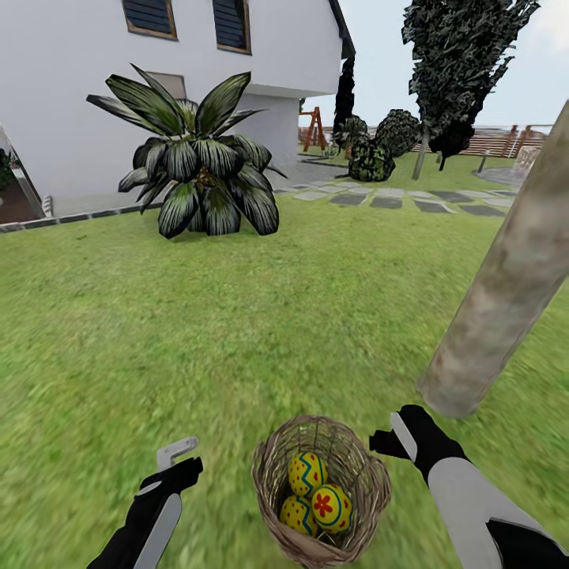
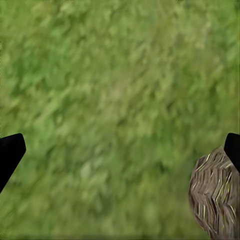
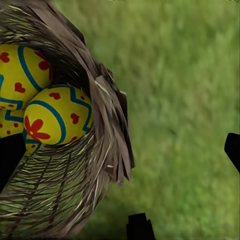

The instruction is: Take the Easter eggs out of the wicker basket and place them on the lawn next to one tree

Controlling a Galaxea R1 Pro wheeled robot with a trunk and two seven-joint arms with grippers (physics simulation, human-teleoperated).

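Observation:
The wicker basket (image 1: 269, 474) stands on the lawn (image 1: 237, 332) close in front of me, between my two arms. All three Easter eggs lie inside it: one at the top (image 1: 307, 472), one at the right (image 1: 332, 507), one lower left (image 1: 297, 514). My left gripper (image 1: 180, 460) hovers open over grass left of the basket, whose wall (image 2: 215, 200) shows in the left wrist view. My right gripper (image 1: 395, 438) is open by the basket's right rim. Three eggs (image 3: 57, 117) (image 3: 20, 70) appear behind the woven wall (image 3: 100, 150). The tree trunk (image 1: 506, 292) rises just right of the basket.
A short, bushy palm (image 1: 197, 166) grows mid-lawn before the white house (image 1: 79, 95). Grey stepping stones (image 1: 387, 197), dark bushes (image 1: 371, 158), a cypress-like tree (image 1: 458, 63) and a wooden fence (image 1: 490, 142) lie far back. Open grass stretches ahead and left.

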